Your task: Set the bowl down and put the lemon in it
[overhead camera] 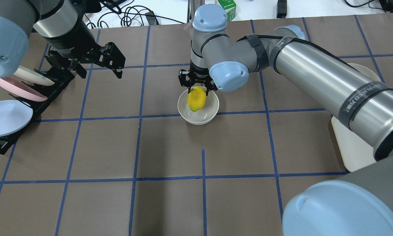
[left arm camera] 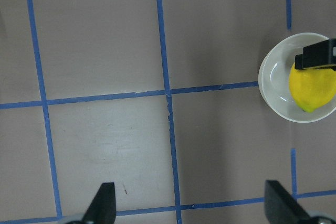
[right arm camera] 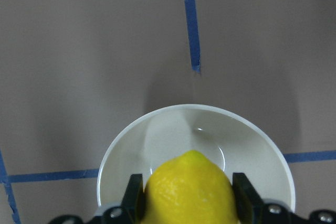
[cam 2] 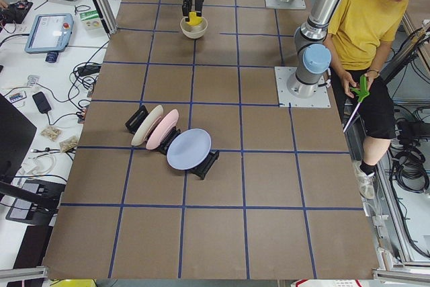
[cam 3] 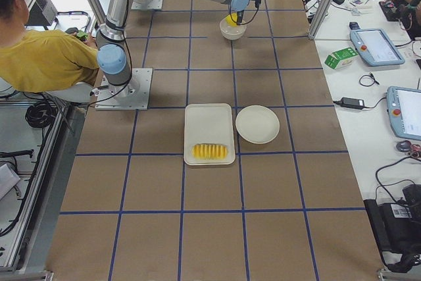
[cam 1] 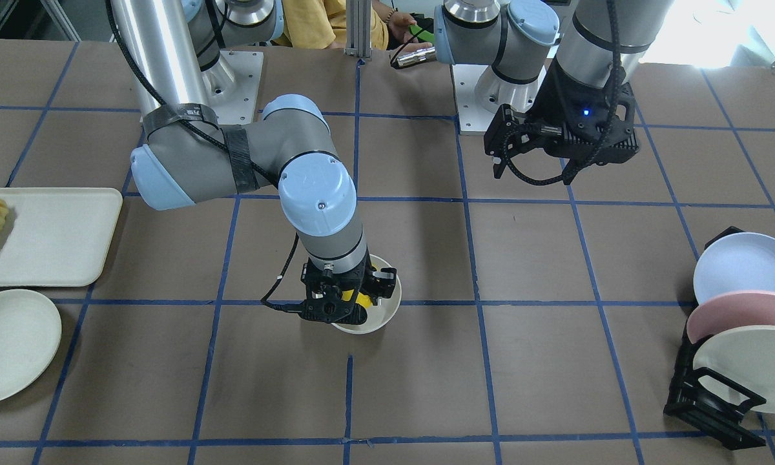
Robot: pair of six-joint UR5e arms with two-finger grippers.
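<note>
The off-white bowl [overhead camera: 198,122] stands upright on the brown table near its middle. My right gripper [overhead camera: 198,90] is shut on the yellow lemon [overhead camera: 196,98] and holds it over the bowl's inside, low at the rim. I cannot tell if the lemon touches the bowl's bottom. In the right wrist view the lemon [right arm camera: 190,187] sits between the two black fingers [right arm camera: 134,198] above the bowl [right arm camera: 173,129]. The front view shows the bowl [cam 1: 378,320] partly hidden by that gripper [cam 1: 349,297]. My left gripper [overhead camera: 101,70] is open and empty, off to the side near the plate rack.
A black rack [cam 1: 710,407] with a blue, a pink and a cream plate stands at the table's left end. A cream tray [cam 1: 51,236] with a yellow bread roll and a flat cream plate [cam 1: 10,345] lie at the right end. A person in yellow sits behind the robot.
</note>
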